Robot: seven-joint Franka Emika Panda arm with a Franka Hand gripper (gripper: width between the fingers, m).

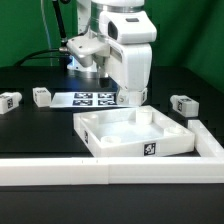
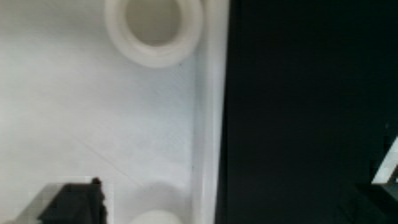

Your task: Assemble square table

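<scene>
Exterior view is showing the smooth white plastic square slab with raised rim [image 1: 115, 143] sitting just beside the long white L-shaped barrier wall [image 1: 60, 170]; the gripper [image 1: 131, 97] is hanging at its far rim, fingers open.

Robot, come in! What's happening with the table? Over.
Pincer low at back rim of tabletop, open. No legs on it. Three loose legs lie apart; nothing blocks.

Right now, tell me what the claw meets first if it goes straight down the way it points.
Probably the white plastic square slab with raised rim: the claw points down at its rim, beside a round socket. Height is unclear.
</scene>
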